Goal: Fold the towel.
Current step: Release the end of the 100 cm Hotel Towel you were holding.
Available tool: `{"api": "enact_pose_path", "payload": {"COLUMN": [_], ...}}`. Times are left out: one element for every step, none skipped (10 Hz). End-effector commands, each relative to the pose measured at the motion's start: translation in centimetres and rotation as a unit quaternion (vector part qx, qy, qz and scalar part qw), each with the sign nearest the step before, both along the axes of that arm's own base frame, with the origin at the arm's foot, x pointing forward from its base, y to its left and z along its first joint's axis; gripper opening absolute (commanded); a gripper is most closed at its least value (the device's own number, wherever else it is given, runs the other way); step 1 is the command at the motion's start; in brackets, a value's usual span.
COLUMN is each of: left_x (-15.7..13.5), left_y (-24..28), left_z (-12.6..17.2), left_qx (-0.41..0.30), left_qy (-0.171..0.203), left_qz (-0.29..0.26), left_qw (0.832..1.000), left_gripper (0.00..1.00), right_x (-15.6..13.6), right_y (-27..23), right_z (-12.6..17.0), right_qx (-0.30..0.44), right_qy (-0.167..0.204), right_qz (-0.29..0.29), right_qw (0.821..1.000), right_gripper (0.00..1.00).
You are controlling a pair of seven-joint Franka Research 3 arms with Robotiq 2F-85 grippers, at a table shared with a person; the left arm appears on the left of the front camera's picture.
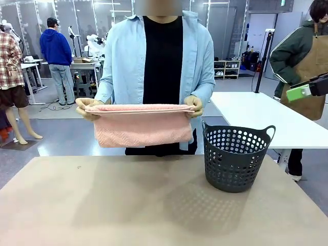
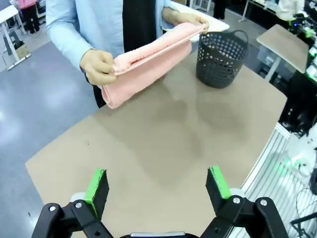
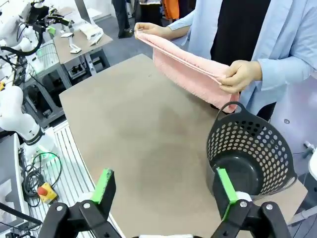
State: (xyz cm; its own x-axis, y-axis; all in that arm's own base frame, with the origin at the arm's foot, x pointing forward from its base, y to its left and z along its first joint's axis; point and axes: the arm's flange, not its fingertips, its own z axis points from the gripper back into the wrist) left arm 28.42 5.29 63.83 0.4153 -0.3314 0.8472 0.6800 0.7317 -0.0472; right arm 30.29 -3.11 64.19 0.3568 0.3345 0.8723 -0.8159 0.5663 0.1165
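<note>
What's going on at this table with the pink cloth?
A person at the far side holds the towel in the air by both ends, doubled over. The dark basket stands empty on the table. The robot's left gripper and right gripper hover above the table, fingers open, holding nothing.

Salmon-pink towel (image 1: 143, 130) with herringbone weave, dark grey hole-dotted basket (image 1: 233, 164), beige table (image 1: 102, 205), light-blue shirt (image 1: 123, 56)
</note>
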Motion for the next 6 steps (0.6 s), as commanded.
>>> {"api": "enact_pose_path", "payload": {"left_x": [0.18,0.18,0.18,0.18,0.18,0.18], "left_y": [-0.11,-0.11,-0.11,-0.11,-0.11,-0.11], "left_z": [0.22,0.22,0.22,0.22,0.22,0.22], "left_qx": [0.005,0.005,0.005,0.005,0.005,0.005], "left_qy": [0.000,0.000,0.000,0.000,0.000,0.000], "left_qz": [-0.010,-0.010,-0.010,-0.010,-0.010,-0.010], "left_qw": [1.000,1.000,1.000,1.000,1.000,1.000], "left_gripper": [1.00,1.00,1.00,1.00,1.00,1.00], "right_x": [0.13,0.13,0.13,0.13,0.13,0.13], "right_y": [-0.09,-0.09,-0.09,-0.09,-0.09,-0.09], "right_z": [0.13,0.13,0.13,0.13,0.13,0.13], "right_qx": [0.000,0.000,0.000,0.000,0.000,0.000], "right_qy": [-0.001,-0.001,-0.001,-0.001,-0.001,-0.001], "right_qz": [0.000,0.000,0.000,0.000,0.000,0.000], "right_qw": [1.000,1.000,1.000,1.000,1.000,1.000], "right_gripper": [0.99,0.99,0.99,0.99,0.99,0.99]}}
